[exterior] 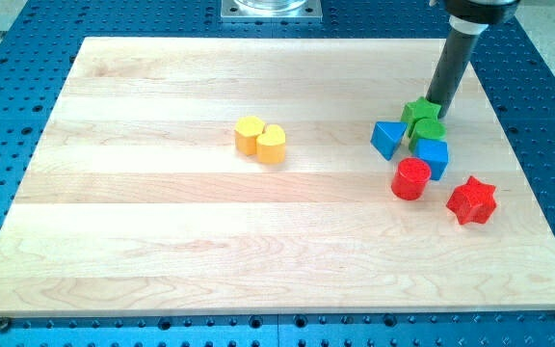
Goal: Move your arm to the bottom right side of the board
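My tip is at the view's upper right of the wooden board. It stands just right of and touching or nearly touching the green star block. Below the star is a green round block, then a blue cube. A blue triangle block lies left of these. A red cylinder sits below them, and a red star block lies further to the lower right. A yellow hexagon block and a yellow heart block sit together near the board's middle.
The board lies on a blue perforated table. A metal mount shows at the view's top centre. The rod's dark body rises to the top right edge.
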